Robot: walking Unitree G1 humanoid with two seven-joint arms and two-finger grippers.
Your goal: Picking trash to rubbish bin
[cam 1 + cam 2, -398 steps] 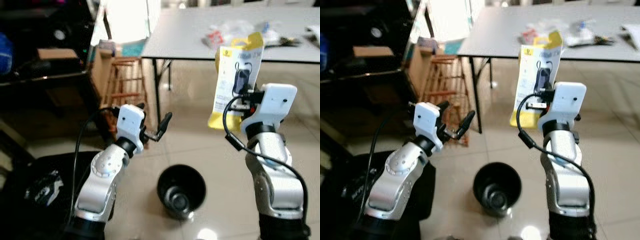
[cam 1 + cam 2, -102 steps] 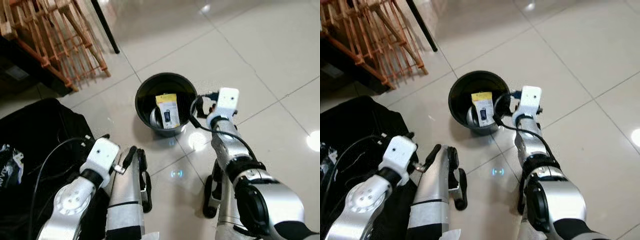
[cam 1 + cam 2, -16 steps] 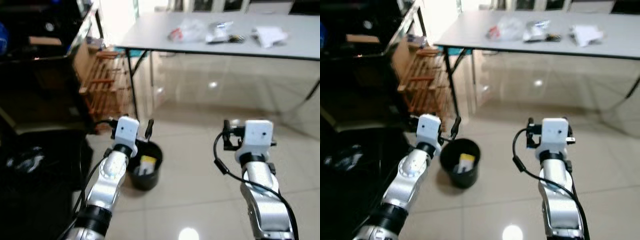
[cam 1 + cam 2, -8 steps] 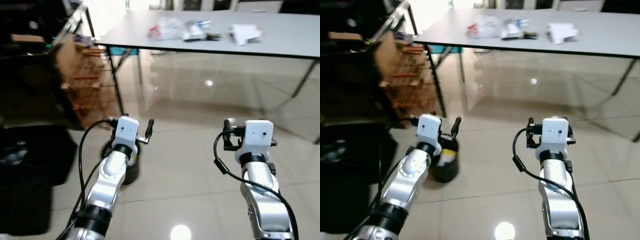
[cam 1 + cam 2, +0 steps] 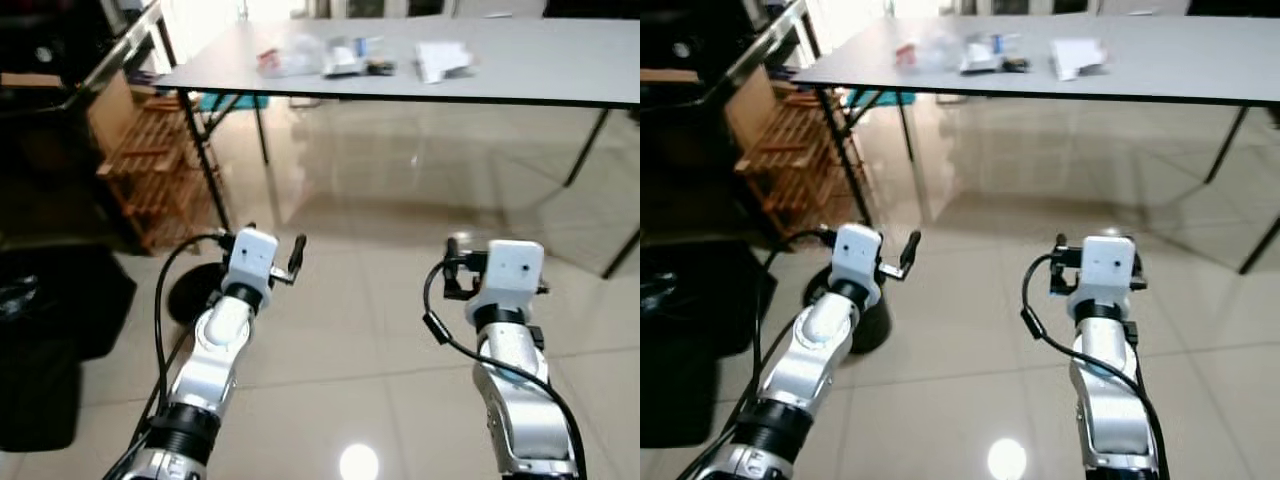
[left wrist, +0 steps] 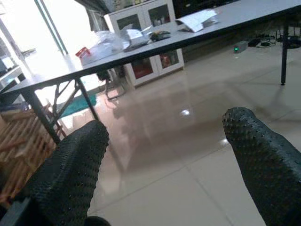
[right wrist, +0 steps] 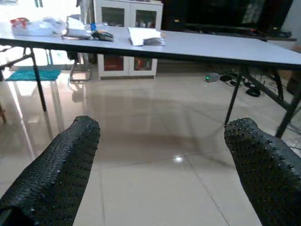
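Trash lies on the long grey table [image 5: 560, 70] ahead: clear plastic bags [image 5: 288, 60], small wrappers [image 5: 350, 58] and a white paper [image 5: 440, 58]. The black rubbish bin [image 5: 868, 322] stands on the floor at the left, mostly hidden behind my left arm. My left gripper [image 5: 262, 246] is raised in front of me, open and holding nothing; its fingertips [image 6: 75, 160] stand wide apart. My right gripper [image 7: 160, 155] is also raised, open and holding nothing, pointing toward the table.
A wooden rack [image 5: 150, 160] stands beside the table's left legs [image 5: 200, 165]. A black bag [image 5: 50, 330] lies on the floor at the far left. Another table leg [image 5: 585, 150] is at the right. Glossy tiled floor [image 5: 380, 300] stretches from me to the table.
The yellow package once held by my right gripper went into the bin. In the last second the camera turned, shifting bin and rack leftward; both grippers stay open.
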